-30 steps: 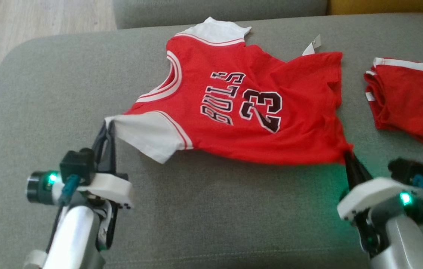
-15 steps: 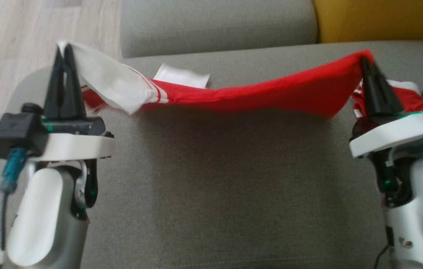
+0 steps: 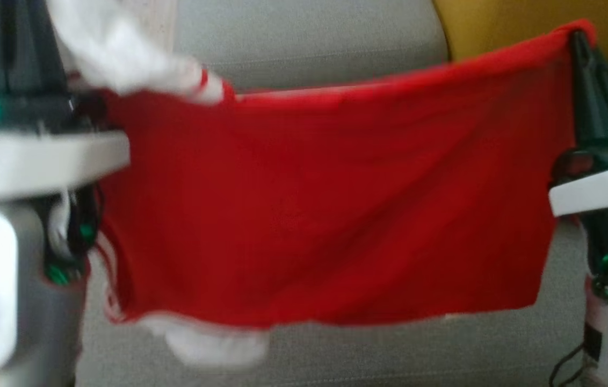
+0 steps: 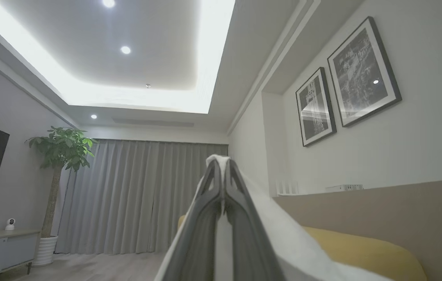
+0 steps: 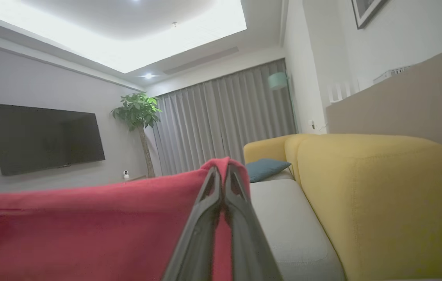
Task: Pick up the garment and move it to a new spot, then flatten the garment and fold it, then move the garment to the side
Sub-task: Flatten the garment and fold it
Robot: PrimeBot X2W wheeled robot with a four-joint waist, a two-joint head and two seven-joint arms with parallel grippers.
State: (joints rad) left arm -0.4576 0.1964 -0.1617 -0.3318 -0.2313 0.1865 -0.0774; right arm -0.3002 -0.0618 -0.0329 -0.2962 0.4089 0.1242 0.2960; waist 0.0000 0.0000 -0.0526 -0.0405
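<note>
We've got the red jersey hanging in the air over the grey sofa seat, stretched out between both arms. Our left gripper is clamped tight on a white sleeve, and our right gripper is pinched onto a red corner. The head view's pretty blurry, so the white bit along the bottom edge is probably the other sleeve.

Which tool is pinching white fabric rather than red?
The left tool: its closed fingers hold the garment by its white sleeve, whereas the right tool grips a red corner.
</note>
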